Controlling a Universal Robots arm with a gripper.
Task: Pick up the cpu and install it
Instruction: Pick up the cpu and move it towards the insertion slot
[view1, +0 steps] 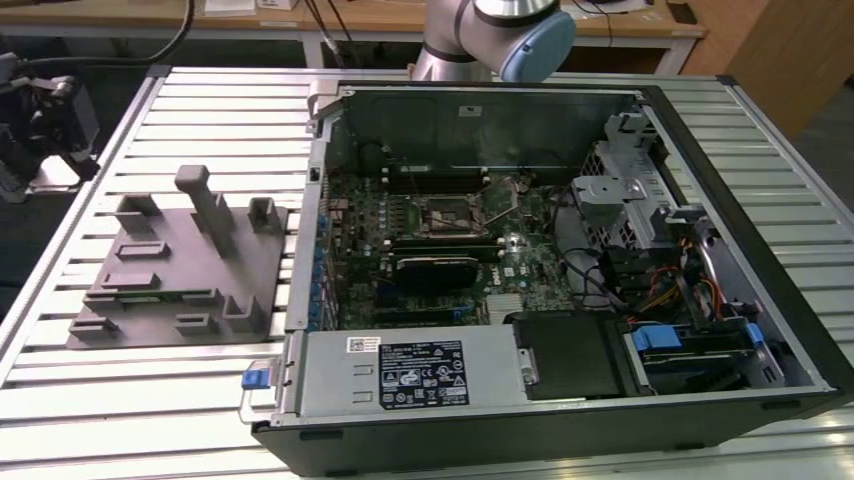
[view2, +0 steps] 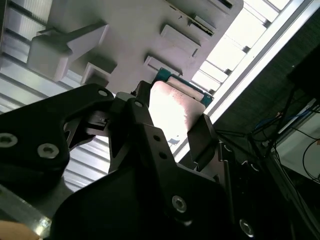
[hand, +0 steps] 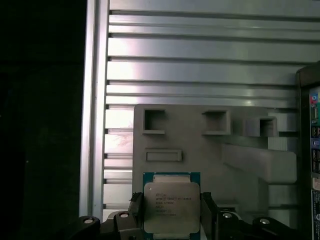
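The cpu (hand: 171, 204) is a flat square chip with a silvery top and a green rim. My gripper (hand: 171, 210) is shut on it, one black finger (hand: 134, 204) on each side. It hangs well above the grey fixture plate (hand: 200, 150). In the second wrist view the cpu (view2: 175, 107) sits between the dark fingers (view2: 202, 135) of the gripper (view2: 172, 120), its metal top lit bright. The exterior view has the silvery socket frame (view1: 451, 214) on the motherboard (view1: 521, 265) inside the open computer case (view1: 747, 250), with the arm (view1: 494, 35) at the back.
The grey fixture plate (view1: 180, 265) with raised blocks lies on the slatted metal table (view1: 134, 400), at the exterior view's left of the case. A power supply (view1: 407, 372), drive bays (view1: 687, 350) and cables (view1: 641, 290) fill the case's near side.
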